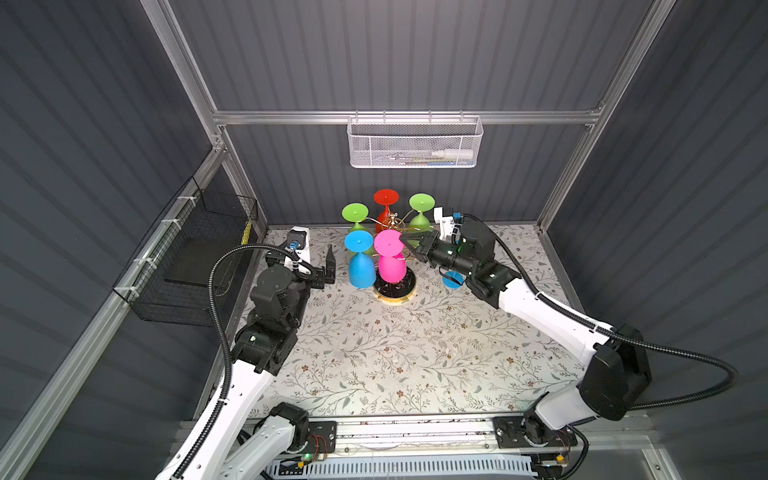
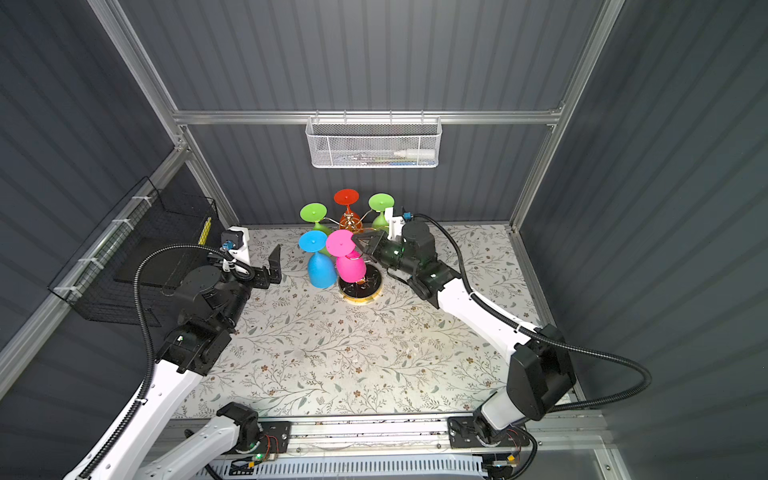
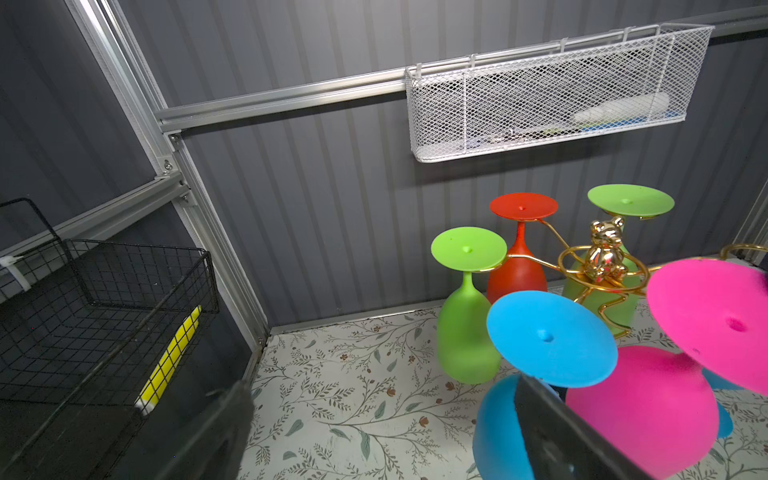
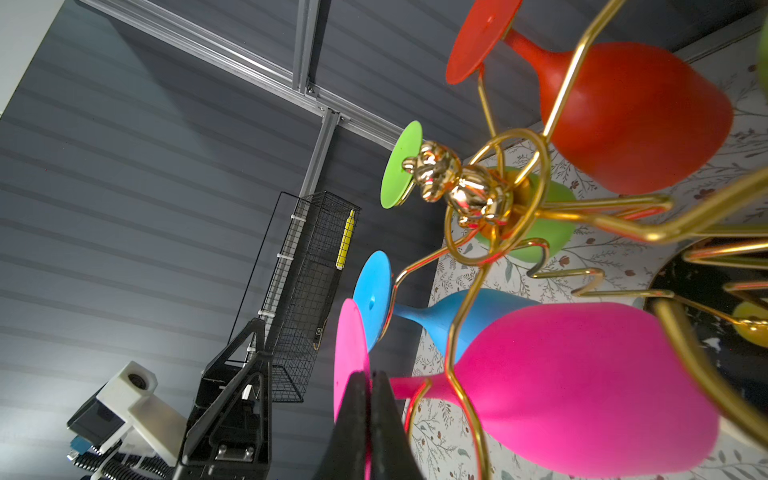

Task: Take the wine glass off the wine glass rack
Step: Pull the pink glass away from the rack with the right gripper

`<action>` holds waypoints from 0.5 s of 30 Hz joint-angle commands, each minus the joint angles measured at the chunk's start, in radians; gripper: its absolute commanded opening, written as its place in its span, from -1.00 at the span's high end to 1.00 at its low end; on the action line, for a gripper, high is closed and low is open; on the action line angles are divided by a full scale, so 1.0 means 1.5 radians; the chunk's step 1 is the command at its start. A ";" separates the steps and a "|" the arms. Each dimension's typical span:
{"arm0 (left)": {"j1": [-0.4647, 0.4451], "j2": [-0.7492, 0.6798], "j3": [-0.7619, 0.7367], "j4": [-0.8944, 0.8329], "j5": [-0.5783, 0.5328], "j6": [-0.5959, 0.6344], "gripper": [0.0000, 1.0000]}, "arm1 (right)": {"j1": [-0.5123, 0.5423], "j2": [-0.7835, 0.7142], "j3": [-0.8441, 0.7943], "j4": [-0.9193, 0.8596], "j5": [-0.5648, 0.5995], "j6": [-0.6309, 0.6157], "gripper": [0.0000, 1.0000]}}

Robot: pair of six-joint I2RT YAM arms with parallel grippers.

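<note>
Now, at the left edge of both top views you are looking at a black wire basket (image 1: 187, 257) hanging on the side wall. A yellow segmented stick (image 3: 168, 361) is lying in it, and the left wrist view is showing it most clearly; what it is, you cannot tell.

Next, the left gripper (image 3: 382, 386) is hovering with its fingers (image 3: 552, 432) spread wide, touching nothing, just left of the blue glass (image 1: 359, 266). The lower frame edge is cutting those fingers off in its wrist view.

At center, the wine glass rack (image 1: 409, 287) is standing on the floral table (image 1: 395, 365). The pink wine glass (image 1: 390, 259) is hanging from it upside down, at the rack's lower side in the frame.

The top views are reducing the gold wire to thin lines, while the wrist views are showing you a gold bear (image 3: 604, 253) on top.

The right wrist view is showing the right gripper (image 4: 368, 380) pinching the rim of the pink foot, which the top views are barely resolving.

At upper center, a white mesh basket (image 1: 415, 143) is holding a white bottle (image 1: 451, 154) and some blurred smaller items.

Right of the rack, a blue piece (image 1: 453, 279) is lying half hidden under the right arm.
</note>
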 commanded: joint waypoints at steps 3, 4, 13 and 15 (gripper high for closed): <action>0.005 -0.002 -0.005 0.009 -0.002 -0.005 -0.99 | 0.006 -0.031 -0.015 0.001 -0.011 -0.017 1.00; 0.005 -0.002 -0.005 0.009 -0.002 -0.005 -0.99 | 0.005 -0.033 -0.018 0.000 -0.013 -0.018 1.00; 0.005 0.000 -0.005 0.009 -0.002 -0.006 -1.00 | 0.010 -0.055 -0.032 -0.022 -0.023 -0.032 1.00; 0.005 0.001 -0.005 0.009 -0.002 -0.007 -0.99 | 0.009 -0.060 -0.038 -0.025 -0.027 -0.033 1.00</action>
